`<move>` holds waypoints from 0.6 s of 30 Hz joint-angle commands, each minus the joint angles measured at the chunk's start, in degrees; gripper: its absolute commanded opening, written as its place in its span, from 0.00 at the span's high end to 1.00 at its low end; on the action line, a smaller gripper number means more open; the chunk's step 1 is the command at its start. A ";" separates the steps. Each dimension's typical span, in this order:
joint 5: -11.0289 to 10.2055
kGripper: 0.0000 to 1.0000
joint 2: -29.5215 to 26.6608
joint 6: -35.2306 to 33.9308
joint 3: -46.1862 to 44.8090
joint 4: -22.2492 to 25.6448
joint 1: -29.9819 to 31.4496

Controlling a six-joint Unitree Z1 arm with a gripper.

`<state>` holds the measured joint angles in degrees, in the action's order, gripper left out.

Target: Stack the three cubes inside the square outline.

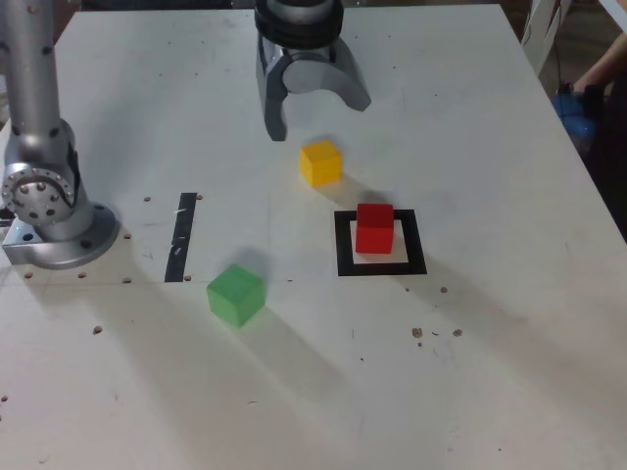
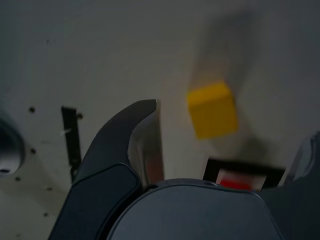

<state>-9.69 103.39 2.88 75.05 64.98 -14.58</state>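
White tabletop (image 1: pixel 470 362), dotted with small dark holes, bearing three cubes and two black tape markings; its far edge crosses the top of the exterior view. Red cube (image 1: pixel 374 229): inside the square outline (image 1: pixel 415 243), on the white centre, toward the side facing the tabletop's far edge. Yellow cube (image 1: pixel 320 164): nearer the far edge than the outline, just beside it and toward the exterior view's left. Green cube (image 1: pixel 236 296): nearer the tabletop's near edge, well apart from the other two. Tape strip (image 1: pixel 181 237): between the arm's round base (image 1: pixel 65 240) and the outline. Gripper (image 1: pixel 321 119): released, its curved jaws spread wide above the tabletop near the yellow cube, with nothing held between them. Person's forearm (image 1: pixel 602 67): beyond the tabletop's edge at the exterior view's right.
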 commanded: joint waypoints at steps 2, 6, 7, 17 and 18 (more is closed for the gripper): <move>0.51 0.01 1.34 0.36 -0.73 -1.44 -0.88; 1.85 0.05 3.60 0.36 -1.30 -2.07 -1.27; 2.09 0.07 4.10 0.32 -1.39 -2.23 -1.35; 2.69 0.26 6.52 -0.65 -3.09 -6.98 -1.49; 2.68 0.28 6.86 -0.71 -3.09 -7.12 -1.51</move>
<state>-7.07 109.80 2.30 72.04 57.89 -15.95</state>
